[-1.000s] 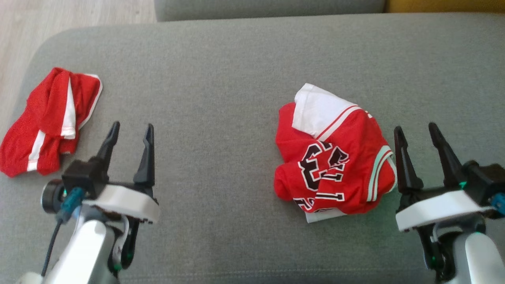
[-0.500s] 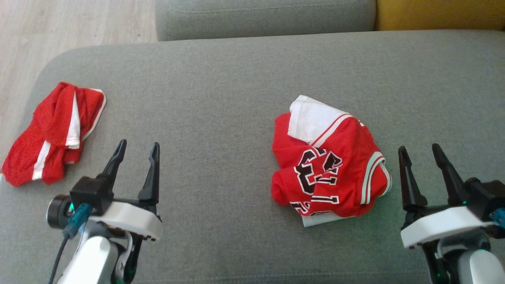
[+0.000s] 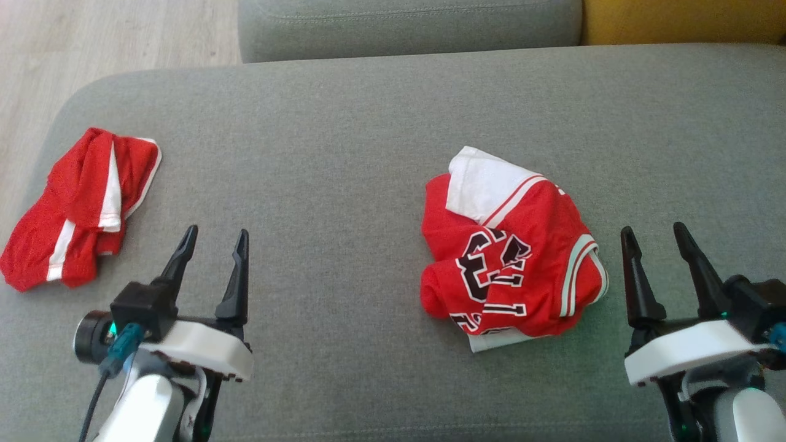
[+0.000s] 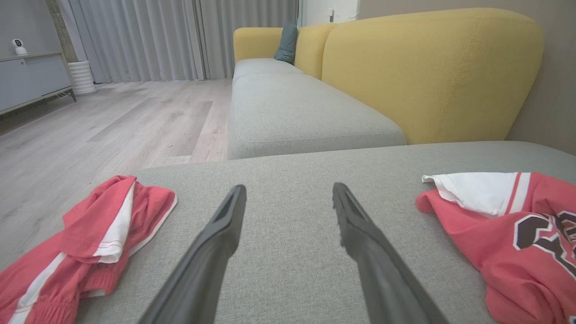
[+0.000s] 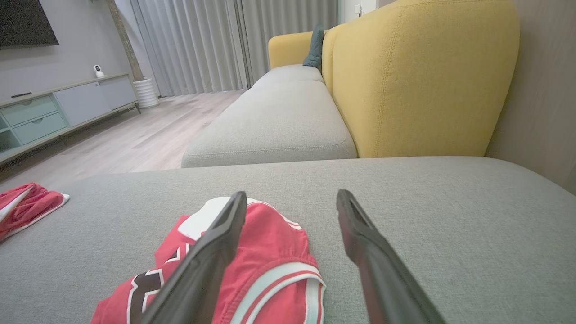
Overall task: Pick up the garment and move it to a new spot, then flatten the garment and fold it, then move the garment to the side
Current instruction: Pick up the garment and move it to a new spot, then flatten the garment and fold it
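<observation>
A crumpled red jersey point(image 3: 513, 252) with white sleeves and black numbers lies in a heap on the grey couch seat point(image 3: 344, 159), right of centre. Just to its right my right gripper point(image 3: 654, 232) stands open and holds nothing. The right wrist view looks along the open right gripper point(image 5: 290, 195), its left finger over the jersey point(image 5: 270, 261). My left gripper point(image 3: 216, 232) is open and bare at the lower left, well apart from the jersey point(image 4: 508, 225). The left gripper point(image 4: 288, 189) points over bare grey fabric.
Red shorts point(image 3: 77, 205) with white stripes lie crumpled at the seat's far left, near its rounded edge point(image 4: 76, 243). A second grey seat point(image 3: 405, 27) and a yellow backrest point(image 5: 418, 81) lie beyond. Wooden floor point(image 3: 55, 55) borders the left. Bare seat lies between the two garments.
The head camera tilted, so the whole scene slid down the picture over the second. Both grippers stay open and the garments lie as before.
</observation>
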You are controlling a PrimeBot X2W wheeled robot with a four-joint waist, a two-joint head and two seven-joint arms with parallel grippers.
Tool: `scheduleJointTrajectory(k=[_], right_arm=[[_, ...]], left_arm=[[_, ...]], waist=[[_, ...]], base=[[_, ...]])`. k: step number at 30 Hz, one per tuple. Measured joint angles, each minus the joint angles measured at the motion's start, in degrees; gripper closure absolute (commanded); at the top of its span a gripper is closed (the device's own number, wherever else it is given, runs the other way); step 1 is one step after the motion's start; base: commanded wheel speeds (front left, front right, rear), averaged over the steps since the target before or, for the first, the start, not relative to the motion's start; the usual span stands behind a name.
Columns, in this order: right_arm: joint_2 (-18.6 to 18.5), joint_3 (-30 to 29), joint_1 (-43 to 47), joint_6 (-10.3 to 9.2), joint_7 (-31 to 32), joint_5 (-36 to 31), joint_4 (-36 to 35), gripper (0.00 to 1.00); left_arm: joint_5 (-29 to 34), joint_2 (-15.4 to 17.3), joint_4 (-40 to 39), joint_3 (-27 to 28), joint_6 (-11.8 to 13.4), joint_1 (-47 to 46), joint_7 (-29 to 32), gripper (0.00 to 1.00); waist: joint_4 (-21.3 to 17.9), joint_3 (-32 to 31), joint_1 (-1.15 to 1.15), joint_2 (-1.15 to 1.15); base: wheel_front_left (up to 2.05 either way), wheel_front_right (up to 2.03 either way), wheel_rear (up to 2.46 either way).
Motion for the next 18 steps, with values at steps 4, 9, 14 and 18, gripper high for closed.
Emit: scheduleJointTrajectory(k=[4, 9, 14, 18], right_arm=[[0.0, 0.0, 0.0, 0.0, 0.1, 0.0, 0.0, 0.0], [0.0, 0.0, 0.0, 0.0, 0.3, 0.0, 0.0, 0.0], [0.0, -0.3, 0.0, 0.0, 0.4, 0.0, 0.0, 0.0], [0.0, -0.4, -0.1, 0.0, 1.0, -0.3, 0.2, 0.0]], left_arm=[[0.0, 0.0, 0.0, 0.0, 0.1, 0.0, 0.0, 0.0], [0.0, 0.0, 0.0, 0.0, 0.1, 0.0, 0.0, 0.0], [0.0, 0.0, 0.0, 0.0, 0.1, 0.0, 0.0, 0.0], [0.6, -0.1, -0.2, -0.1, 0.1, -0.2, 0.0, 0.0]], waist=[[-0.1, -0.1, 0.0, 0.0], [-0.1, 0.0, 0.0, 0.0], [0.2, 0.4, 0.0, 0.0], [0.5, 1.3, 0.0, 0.0]], base=[[0.0, 0.0, 0.0], [0.0, 0.0, 0.0], [0.0, 0.0, 0.0], [0.0, 0.0, 0.0]])
